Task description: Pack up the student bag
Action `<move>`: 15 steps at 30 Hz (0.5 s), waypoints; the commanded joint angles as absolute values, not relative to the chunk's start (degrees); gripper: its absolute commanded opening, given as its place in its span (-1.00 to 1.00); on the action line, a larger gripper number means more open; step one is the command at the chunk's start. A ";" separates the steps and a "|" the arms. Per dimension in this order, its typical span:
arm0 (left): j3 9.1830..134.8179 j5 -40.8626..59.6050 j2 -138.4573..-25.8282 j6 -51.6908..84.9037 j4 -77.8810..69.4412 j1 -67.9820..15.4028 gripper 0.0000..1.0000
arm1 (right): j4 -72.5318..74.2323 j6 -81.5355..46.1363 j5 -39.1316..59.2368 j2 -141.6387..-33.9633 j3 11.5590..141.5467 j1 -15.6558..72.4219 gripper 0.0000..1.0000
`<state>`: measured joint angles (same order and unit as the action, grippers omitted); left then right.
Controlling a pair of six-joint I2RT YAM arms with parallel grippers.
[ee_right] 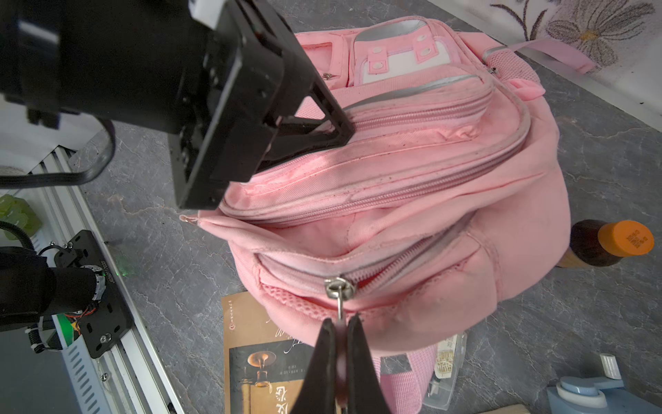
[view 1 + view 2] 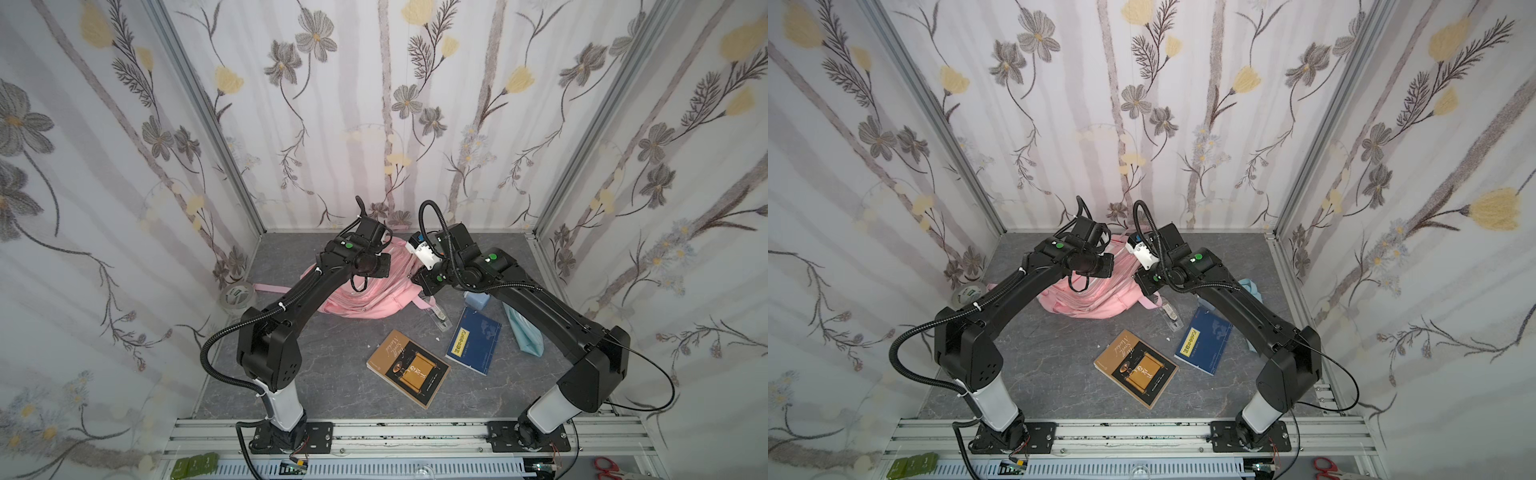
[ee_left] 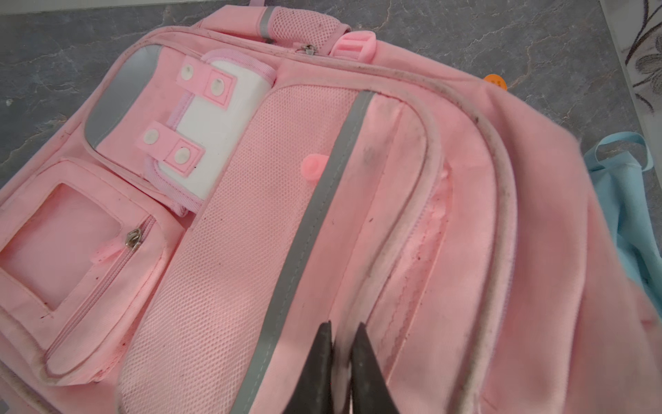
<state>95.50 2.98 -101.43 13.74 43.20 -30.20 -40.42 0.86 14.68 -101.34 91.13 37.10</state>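
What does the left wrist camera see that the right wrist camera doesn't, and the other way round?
Only the left wrist view: the light-blue pouch lying beside the student bag.
Only the right wrist view: the right gripper shut on a zipper pull, the bag's open compartment, a brown book and a clear case.
Both: the pink bag, its white snap pocket, an orange cap, and the left gripper closing on the bag's pale edge strip.
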 commanded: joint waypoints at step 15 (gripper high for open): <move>114.95 0.45 -101.95 34.67 50.96 -27.42 -1.00 | -35.50 -1.06 16.23 -101.40 93.05 36.26 -1.00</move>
